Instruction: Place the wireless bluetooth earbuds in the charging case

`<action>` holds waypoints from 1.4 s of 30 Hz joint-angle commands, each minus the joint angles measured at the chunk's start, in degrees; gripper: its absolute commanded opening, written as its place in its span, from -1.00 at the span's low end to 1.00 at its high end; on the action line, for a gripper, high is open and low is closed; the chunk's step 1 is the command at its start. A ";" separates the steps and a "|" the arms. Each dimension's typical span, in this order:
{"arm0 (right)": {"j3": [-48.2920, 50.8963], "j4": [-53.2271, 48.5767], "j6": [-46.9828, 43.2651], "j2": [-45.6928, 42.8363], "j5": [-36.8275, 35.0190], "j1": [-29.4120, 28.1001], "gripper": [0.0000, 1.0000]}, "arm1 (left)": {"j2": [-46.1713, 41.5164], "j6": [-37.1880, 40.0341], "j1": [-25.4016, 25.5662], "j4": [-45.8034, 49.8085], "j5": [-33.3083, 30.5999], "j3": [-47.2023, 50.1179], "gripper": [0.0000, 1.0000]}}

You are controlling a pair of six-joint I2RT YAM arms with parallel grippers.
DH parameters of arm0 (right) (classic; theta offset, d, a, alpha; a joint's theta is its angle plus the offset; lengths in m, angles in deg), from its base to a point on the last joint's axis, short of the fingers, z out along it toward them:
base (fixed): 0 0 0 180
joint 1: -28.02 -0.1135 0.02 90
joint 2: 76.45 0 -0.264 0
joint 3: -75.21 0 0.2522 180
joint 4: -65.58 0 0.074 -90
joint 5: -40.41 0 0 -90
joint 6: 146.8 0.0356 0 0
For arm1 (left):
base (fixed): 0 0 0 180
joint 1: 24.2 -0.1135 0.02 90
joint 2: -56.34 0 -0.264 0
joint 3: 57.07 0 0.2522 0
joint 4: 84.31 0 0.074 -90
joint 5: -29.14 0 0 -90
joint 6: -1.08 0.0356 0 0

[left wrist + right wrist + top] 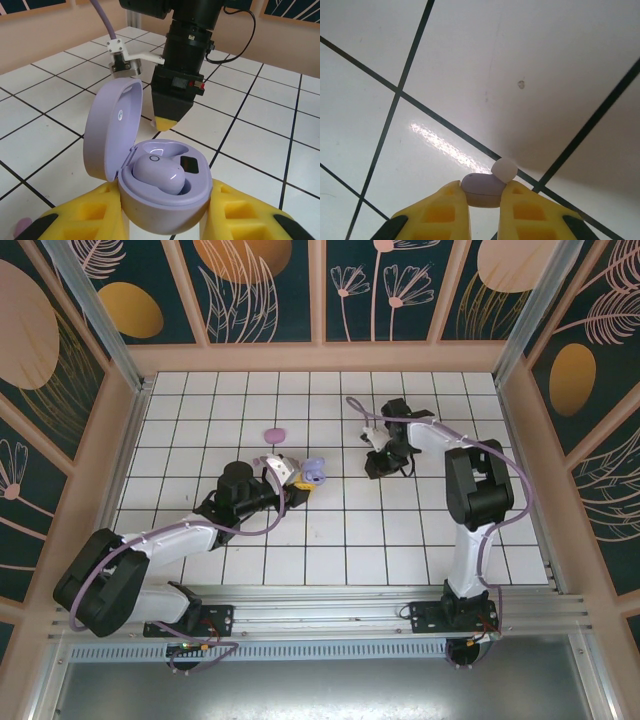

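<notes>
No word, brand or number is being shown legibly. A thin ring mark is being displayed on the lavender earbud (160,172) seated in the open lavender charging case (165,205). A tiny round emblem, possibly a logo, is being seen inside the lid (112,130), too small to be read. A dark window (188,164) is being shown on the case's deck. A red tag (201,86) is being carried on the right gripper (165,123), with nothing readable on it.
</notes>
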 commanded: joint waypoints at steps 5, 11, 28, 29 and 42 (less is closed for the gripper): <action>-1.45 -3.78 16.73 1.85 4.99 1.27 -0.82 | -1.22 0.90 0.23 -0.26 -0.27 0.74 -1.00; 1.25 -1.86 25.50 3.06 3.27 0.43 -0.75 | -1.28 0.24 0.19 -0.71 0.01 0.71 -1.00; -2.66 -4.44 28.21 -0.02 -3.46 -0.53 -0.26 | -3.76 0.54 0.18 -0.35 -1.02 2.25 -1.00; -3.34 -4.95 27.78 -0.63 -4.10 -1.03 -0.24 | -3.78 0.50 0.22 -0.35 -1.04 2.23 -1.00; -5.53 -7.77 15.08 -4.84 -11.40 -4.00 -0.21 | -4.58 0.54 0.26 -0.18 -1.54 2.72 -1.00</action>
